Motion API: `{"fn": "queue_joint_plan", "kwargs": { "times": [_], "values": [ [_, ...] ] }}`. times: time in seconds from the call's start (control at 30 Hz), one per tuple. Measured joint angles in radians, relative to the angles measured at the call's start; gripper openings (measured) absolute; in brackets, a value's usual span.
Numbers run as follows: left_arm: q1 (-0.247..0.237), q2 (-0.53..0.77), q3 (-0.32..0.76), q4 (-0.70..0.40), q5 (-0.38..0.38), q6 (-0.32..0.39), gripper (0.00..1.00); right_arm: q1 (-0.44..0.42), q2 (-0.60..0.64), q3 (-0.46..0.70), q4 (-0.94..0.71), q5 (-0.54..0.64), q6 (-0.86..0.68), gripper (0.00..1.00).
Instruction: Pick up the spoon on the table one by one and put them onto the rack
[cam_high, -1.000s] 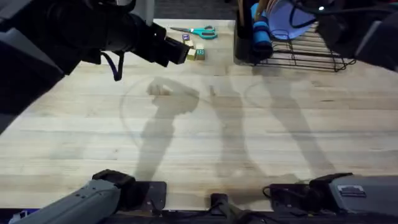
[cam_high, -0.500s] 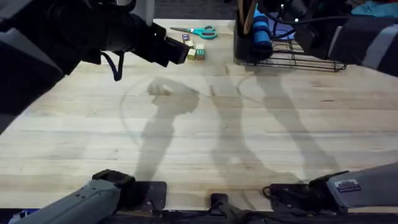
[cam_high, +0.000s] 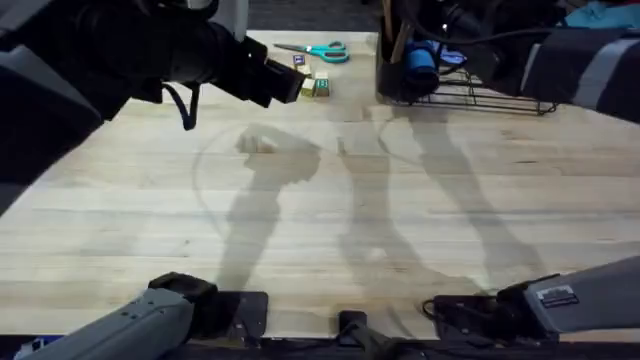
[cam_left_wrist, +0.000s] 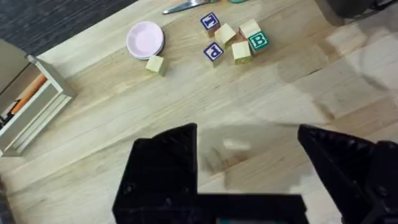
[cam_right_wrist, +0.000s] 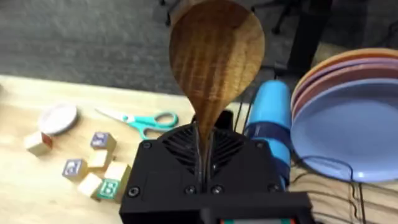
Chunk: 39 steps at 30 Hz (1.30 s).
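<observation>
In the right wrist view a brown wooden spoon (cam_right_wrist: 216, 56) stands straight out of my right gripper (cam_right_wrist: 202, 142), which is shut on its neck, bowl away from the fingers. In the overhead view that gripper (cam_high: 432, 22) hangs over the left end of the black wire rack (cam_high: 490, 95), beside its black utensil holder (cam_high: 393, 78), where a wooden handle (cam_high: 401, 42) shows. My left gripper (cam_left_wrist: 249, 163) is open and holds nothing. It hovers high over the table (cam_high: 400, 220), toward the far left (cam_high: 285, 85).
A blue cylinder (cam_right_wrist: 267, 124) and stacked plates (cam_right_wrist: 348, 118) sit in the rack. Teal scissors (cam_high: 322, 50), letter blocks (cam_left_wrist: 235, 41), a pink dish (cam_left_wrist: 145, 38) and a beige stand (cam_left_wrist: 25, 106) lie along the table's far edge.
My right arm has swung left over the rack toward the utensil holder, carrying the spoon. The left arm has stayed still.
</observation>
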<state>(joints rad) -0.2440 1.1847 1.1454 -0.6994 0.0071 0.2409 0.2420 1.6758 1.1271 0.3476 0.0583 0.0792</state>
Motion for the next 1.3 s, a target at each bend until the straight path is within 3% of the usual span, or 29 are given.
{"fn": "queue_joint_plan", "kwargs": {
  "times": [0.67,0.83,1.1,1.3],
  "values": [
    [0.000,0.000,0.000,0.000,0.000,0.000,0.993,0.000,0.003,0.009,-0.198,0.001,0.000,0.036],
    [0.000,0.000,0.000,0.000,0.000,0.000,0.993,0.000,0.003,0.009,-0.199,0.000,0.000,0.104],
    [0.000,0.000,0.000,0.000,0.000,0.000,0.993,0.000,0.005,0.009,-0.214,0.000,-0.030,0.328],
    [0.000,0.000,0.000,0.000,0.000,0.000,0.993,0.000,0.005,0.009,-0.216,0.000,-0.035,0.410]
  ]
}}
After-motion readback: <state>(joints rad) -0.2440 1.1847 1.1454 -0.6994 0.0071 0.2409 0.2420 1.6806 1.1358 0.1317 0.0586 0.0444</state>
